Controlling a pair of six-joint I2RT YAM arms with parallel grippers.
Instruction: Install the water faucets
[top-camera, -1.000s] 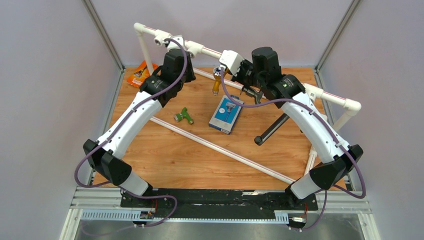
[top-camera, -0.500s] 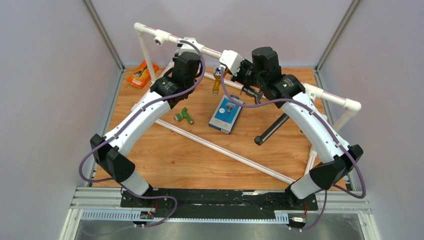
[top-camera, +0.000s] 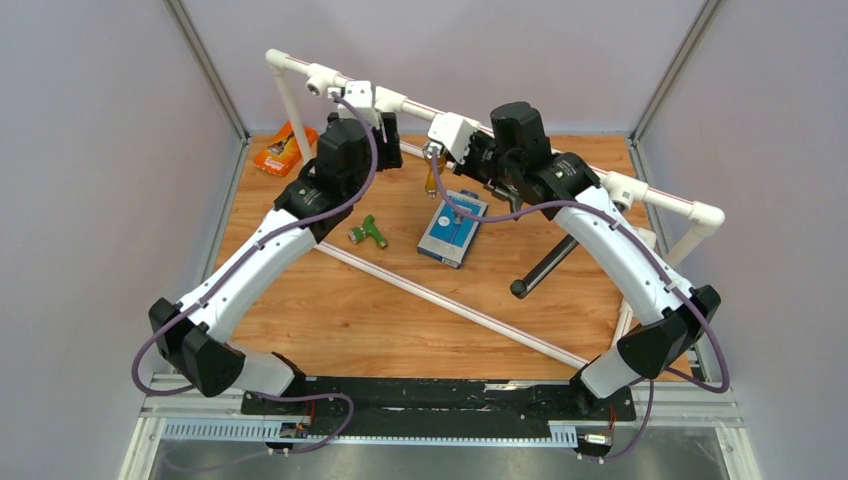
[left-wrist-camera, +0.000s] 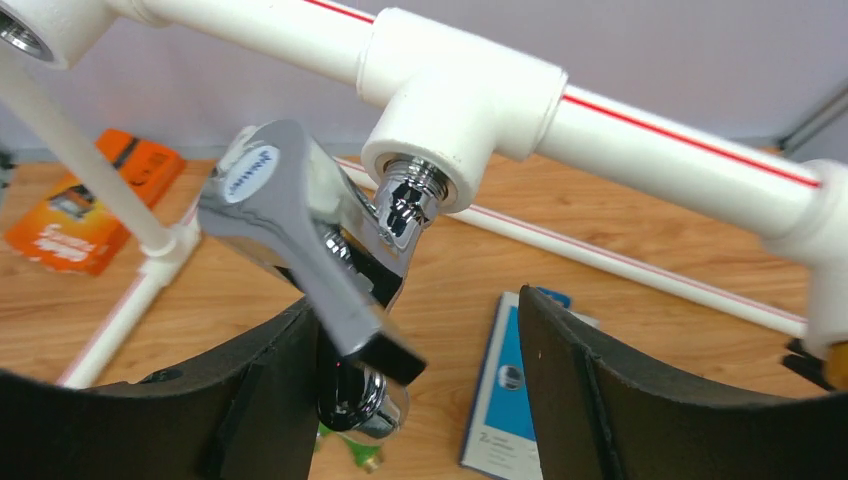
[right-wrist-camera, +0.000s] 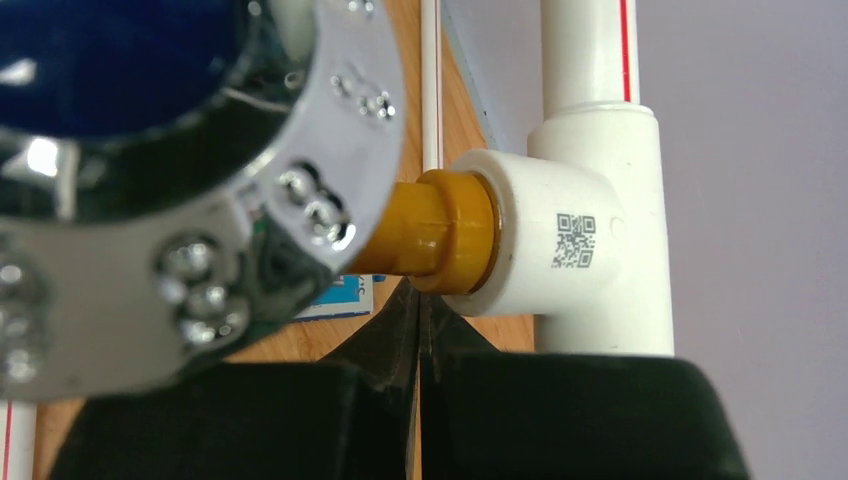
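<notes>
The left pincer (left-wrist-camera: 415, 315) stands apart, with the chrome faucet (left-wrist-camera: 300, 230) between its fingers. The faucet's threaded end sits in a white tee socket (left-wrist-camera: 455, 110) at its 1 o'clock. The right pincer (right-wrist-camera: 416, 320) is pressed together just below a brass-necked faucet (right-wrist-camera: 440, 235) seated in another tee (right-wrist-camera: 575, 250). The green faucet (top-camera: 368, 232) lies on the surface (top-camera: 380, 320), at 9 o'clock from the blue-and-white box (top-camera: 452, 230).

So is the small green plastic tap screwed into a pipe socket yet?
No, the small green plastic tap lies loose on the wooden table, in no socket.
</notes>
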